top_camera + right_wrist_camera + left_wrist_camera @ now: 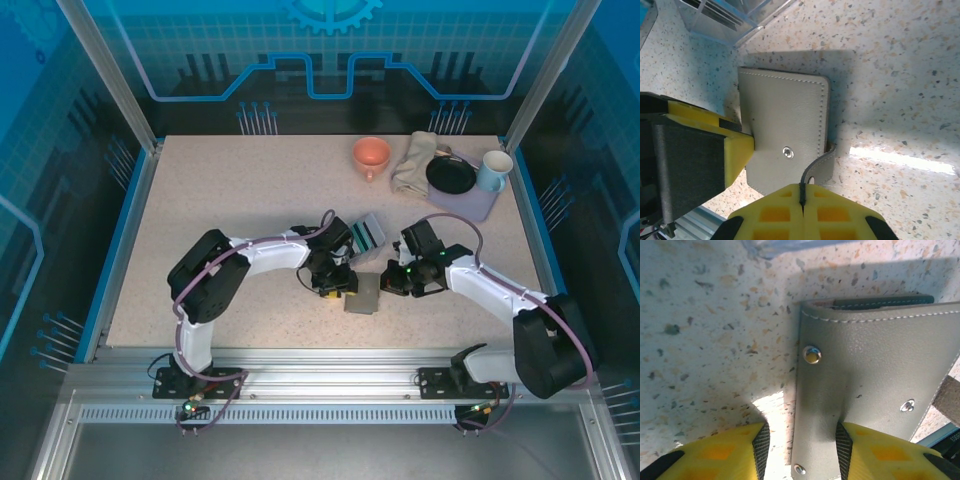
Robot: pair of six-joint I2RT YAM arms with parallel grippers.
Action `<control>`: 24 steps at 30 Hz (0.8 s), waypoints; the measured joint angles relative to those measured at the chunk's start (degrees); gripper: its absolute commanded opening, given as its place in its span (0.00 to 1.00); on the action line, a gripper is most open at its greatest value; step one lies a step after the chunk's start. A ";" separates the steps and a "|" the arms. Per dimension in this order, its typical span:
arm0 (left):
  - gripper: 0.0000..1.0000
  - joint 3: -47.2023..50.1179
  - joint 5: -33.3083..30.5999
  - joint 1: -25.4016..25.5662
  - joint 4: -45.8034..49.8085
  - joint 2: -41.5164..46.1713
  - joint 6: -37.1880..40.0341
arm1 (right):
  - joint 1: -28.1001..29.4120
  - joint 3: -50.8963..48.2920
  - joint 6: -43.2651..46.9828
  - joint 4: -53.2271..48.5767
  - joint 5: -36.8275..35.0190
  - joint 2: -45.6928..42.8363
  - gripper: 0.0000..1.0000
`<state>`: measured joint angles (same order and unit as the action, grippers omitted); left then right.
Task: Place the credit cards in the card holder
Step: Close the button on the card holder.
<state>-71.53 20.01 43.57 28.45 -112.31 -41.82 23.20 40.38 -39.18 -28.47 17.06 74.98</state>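
Nearest, toward the tabletop's near edge, the grey card holder (362, 293) lies flat. The right gripper (802, 192) is clenched on its strap. The left gripper (801, 440) stands parted, astride the holder's side edge. Just beyond, the credit cards (368, 234) stand in a clear box (735, 20). An orange cup (371, 154) and a mug (493, 170) sit by the far edge.

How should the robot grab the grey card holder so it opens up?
Best bet is the thin closing tab that curls up off one edge of the card holder, pinched from the right side. The holder lies flat on the table, so its body gives little to squeeze, while the tab stands free. The right gripper is shut on that tab.
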 measured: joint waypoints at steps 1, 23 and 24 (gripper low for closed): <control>0.42 -0.17 0.00 0.02 0.00 -0.15 0.00 | 0.00 0.00 -0.24 0.26 0.24 0.00 0.00; 0.39 -0.35 0.00 0.13 -0.04 -0.42 -0.17 | 1.49 1.55 -1.29 4.07 3.37 7.67 0.00; 0.39 -0.35 0.00 0.13 -0.04 -0.42 -0.17 | 1.64 1.70 -1.29 4.07 3.37 7.89 0.00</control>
<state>-71.88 20.01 43.70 28.40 -112.73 -42.00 24.84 42.09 -40.47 -24.40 20.43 82.87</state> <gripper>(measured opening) 0.396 0.043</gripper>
